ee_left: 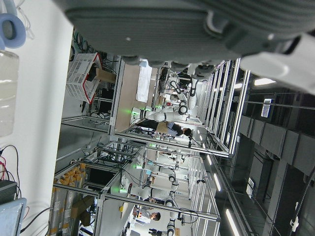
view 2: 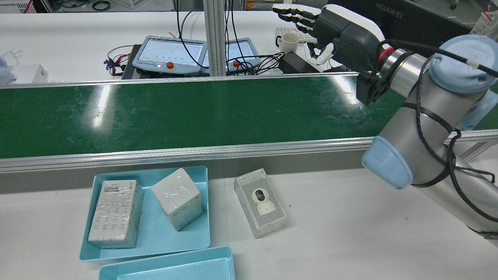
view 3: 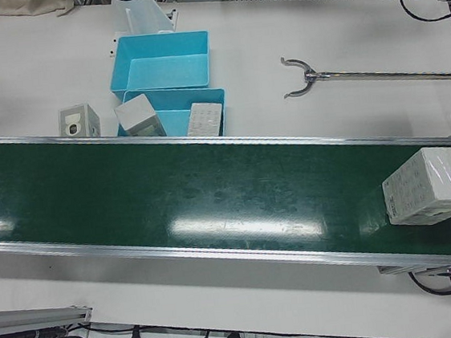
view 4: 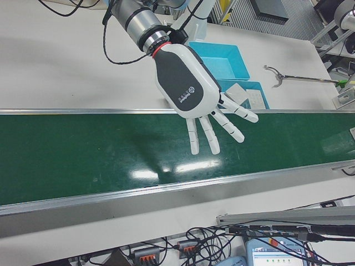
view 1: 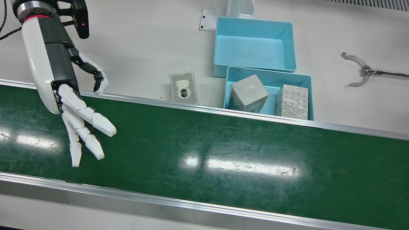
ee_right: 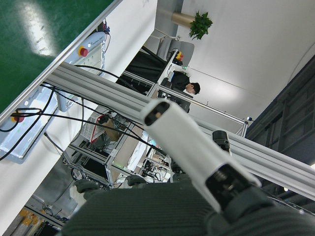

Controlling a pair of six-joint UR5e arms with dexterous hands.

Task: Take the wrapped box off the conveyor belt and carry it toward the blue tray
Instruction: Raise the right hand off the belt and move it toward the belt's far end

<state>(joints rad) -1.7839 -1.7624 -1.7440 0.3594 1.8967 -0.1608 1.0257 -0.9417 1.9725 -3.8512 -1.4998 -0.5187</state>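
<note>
Two blue trays stand on the white desk behind the far rail of the conveyor belt. We see that the blue tray touching the belt rail holds two boxes in shiny transparent film: a grey cube-like box, tilted on one edge, and a flat white box with small printed squares. The second tray, just behind the first one, has smooth plastic walls and a bare floor. Just beside the filled tray, at the belt's rail, a clear-wrapped camera box lies flat on the desk; its lid shows a picture of a round white camera. A metal reaching tool with a forked end lies on the desk, well apart from the trays.

We find the wrapped box only in the left-front view: it sits on the green belt near the belt's end, white, with film that reflects the light. The belt surface is dark green, scratched and glossy.

We see the right hand hanging over the other end of the belt, released, with white fingers spread and grasping nothing. The left hand is open and empty; its own camera shows only a blurred dark part of it.
</note>
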